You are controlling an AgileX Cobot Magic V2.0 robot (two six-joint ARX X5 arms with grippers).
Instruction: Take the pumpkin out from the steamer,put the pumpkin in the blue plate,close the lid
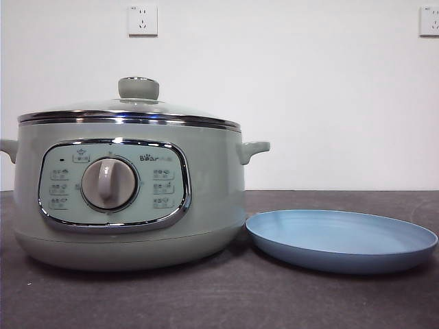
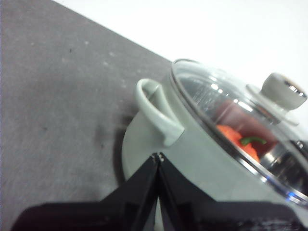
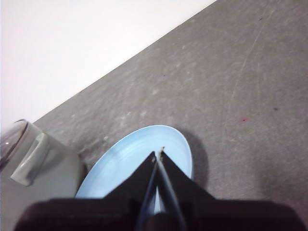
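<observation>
Inside the steamer [image 1: 130,199], under the glass lid [image 1: 130,110], sits the pumpkin [image 2: 238,140]; both grippers, left [image 2: 158,156] and right [image 3: 159,154], hang closed and empty, so a careless grasp on the stubby knob [image 1: 138,88] may let the lid slip onto the blue plate [image 1: 341,240] just beside the steamer.

A dark grey, matte desk [image 1: 206,301] fills the lower part of the front view and meets a white wall behind. Two things rest directly on it. The steamer [image 1: 130,199], a pale sage-green round pot, stands at the left of the frame with its control panel facing forward. The blue plate [image 1: 341,240], shallow and light blue, lies flat at the lower right, its rim just beside the pot's base. Faint scuffs and specks mark the desk's surface.
</observation>
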